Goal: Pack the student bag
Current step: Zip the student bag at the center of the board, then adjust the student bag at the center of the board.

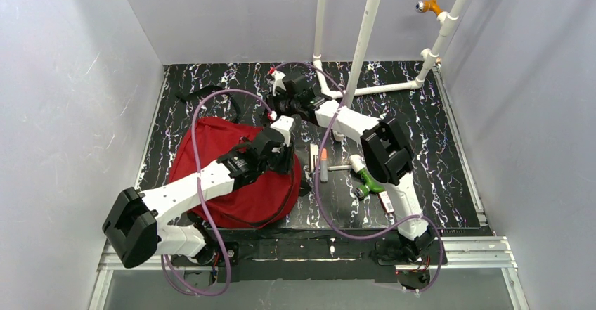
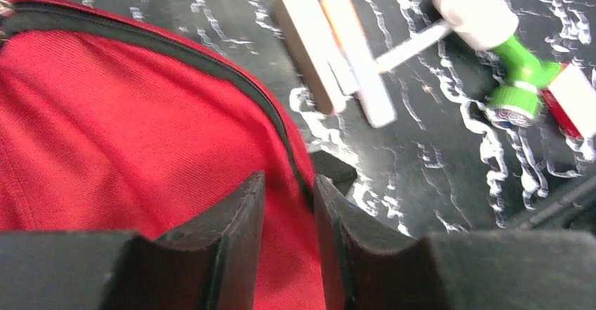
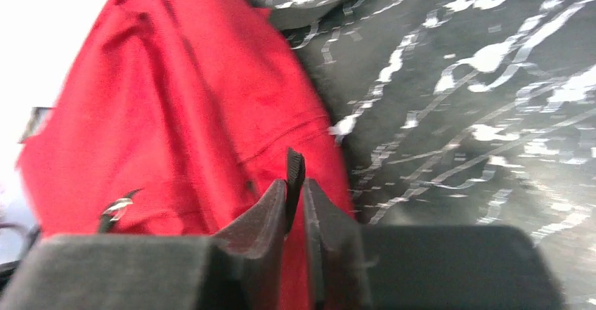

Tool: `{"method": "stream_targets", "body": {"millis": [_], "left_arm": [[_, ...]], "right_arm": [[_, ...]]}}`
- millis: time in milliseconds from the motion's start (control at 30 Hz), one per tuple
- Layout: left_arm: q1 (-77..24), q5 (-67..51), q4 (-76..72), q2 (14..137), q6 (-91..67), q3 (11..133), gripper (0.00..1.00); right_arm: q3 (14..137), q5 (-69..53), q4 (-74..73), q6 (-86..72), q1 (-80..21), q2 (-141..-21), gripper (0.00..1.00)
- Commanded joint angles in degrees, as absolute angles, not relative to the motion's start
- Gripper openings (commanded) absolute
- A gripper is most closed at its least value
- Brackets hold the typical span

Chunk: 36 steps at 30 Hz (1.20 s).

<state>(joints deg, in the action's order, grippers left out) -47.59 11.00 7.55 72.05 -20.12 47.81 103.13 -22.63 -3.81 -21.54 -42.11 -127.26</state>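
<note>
The student bag (image 1: 207,145) lies left of centre on the table (image 1: 436,148), its right rim under both grippers: your right gripper (image 3: 295,187) pinches its black tab (image 3: 294,166), while your left gripper (image 2: 289,183) straddles the zipper trim (image 2: 211,64), jaws narrowly apart, and you cannot tell whether they clamp it.

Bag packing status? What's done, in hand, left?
Done: nothing visibly packed; the bag lies flat. In hand: the right gripper pinches its black tab. The left gripper straddles the zipper edge, jaws narrow, grip unclear. Left: open the bag, then load the orange-white stick and green bent fitting lying on the table beside it.
</note>
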Motion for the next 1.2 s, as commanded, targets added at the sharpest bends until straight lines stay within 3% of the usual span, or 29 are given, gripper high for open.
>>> {"method": "stream_targets", "body": {"millis": [0, 133, 267, 467, 600, 800, 900, 1067, 1167], "left_arm": [[-48.0, 3.9, 15.0, 70.9, -22.4, 53.2, 0.43], [-45.0, 4.5, 21.2, 66.3, -22.6, 55.0, 0.70], [-41.4, 9.9, 31.3, 61.2, -21.5, 58.7, 0.77], [-38.4, 26.6, 40.4, 54.4, -23.7, 61.2, 0.85], [-38.1, 31.1, 40.5, 55.0, -22.4, 61.6, 0.88], [-36.9, 32.6, 38.8, 66.5, -18.3, 66.1, 0.88], [-36.4, 34.8, 38.9, 75.1, -15.2, 70.5, 0.85], [-33.6, 34.9, 41.0, 84.6, -15.8, 76.6, 0.46], [-32.4, 31.8, 40.9, 85.2, -16.4, 76.7, 0.36]], "right_arm": [[105.4, -11.4, -7.8, -14.7, -40.7, -119.5, 0.34], [100.3, -9.2, -14.8, -13.1, -40.7, -113.3, 0.64], [89.5, -8.6, -13.2, -15.6, -41.3, -105.3, 0.86], [74.6, -8.0, -6.2, -19.0, -47.0, -97.2, 0.94], [67.2, 3.0, -4.2, -20.2, -52.6, -93.9, 0.94], [62.5, 9.6, -4.8, -19.5, -53.4, -89.8, 0.79], [61.2, 7.9, -3.3, -19.6, -53.4, -88.8, 0.58], [59.2, 7.2, -0.5, -21.0, -53.5, -88.4, 0.22], [59.2, 8.0, -0.5, -20.4, -53.4, -88.4, 0.19]]}}
